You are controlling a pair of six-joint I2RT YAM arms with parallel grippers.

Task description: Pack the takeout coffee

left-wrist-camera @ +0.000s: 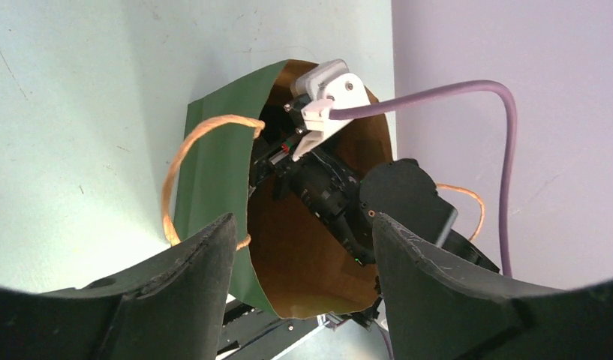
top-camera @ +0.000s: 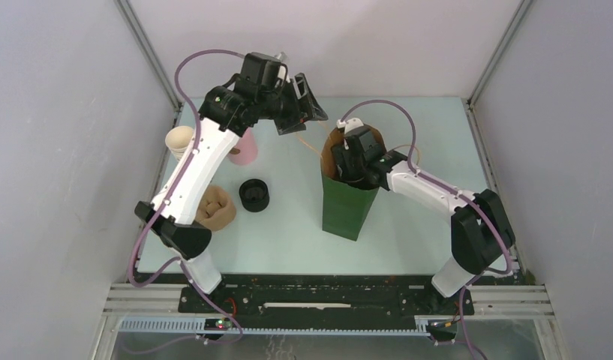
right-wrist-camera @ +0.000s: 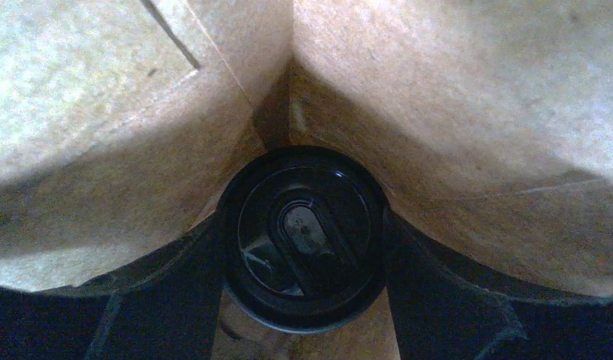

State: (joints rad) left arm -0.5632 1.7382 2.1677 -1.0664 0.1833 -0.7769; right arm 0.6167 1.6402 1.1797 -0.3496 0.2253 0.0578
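Observation:
The takeout coffee (right-wrist-camera: 312, 251) shows only in the right wrist view, as a round black lid low inside the paper bag. My right gripper (right-wrist-camera: 301, 226) is shut on it, one dark finger pressed to each side of the lid. From above, the green bag (top-camera: 347, 208) stands upright with my right wrist (top-camera: 361, 156) reaching down into its brown mouth; the cup is hidden there. My left gripper (top-camera: 306, 112) hovers open just behind and left of the bag's top. In the left wrist view nothing lies between its fingers (left-wrist-camera: 202, 255), and the bag (left-wrist-camera: 213, 172) is below.
An orange twine handle (left-wrist-camera: 175, 176) loops off the bag's rim. Left of the bag sit a squat stack of black lids (top-camera: 253, 195), a tan cup stack (top-camera: 215, 208), a pink cup (top-camera: 245, 150) and a cream cup (top-camera: 178, 139). Grey walls close in on three sides.

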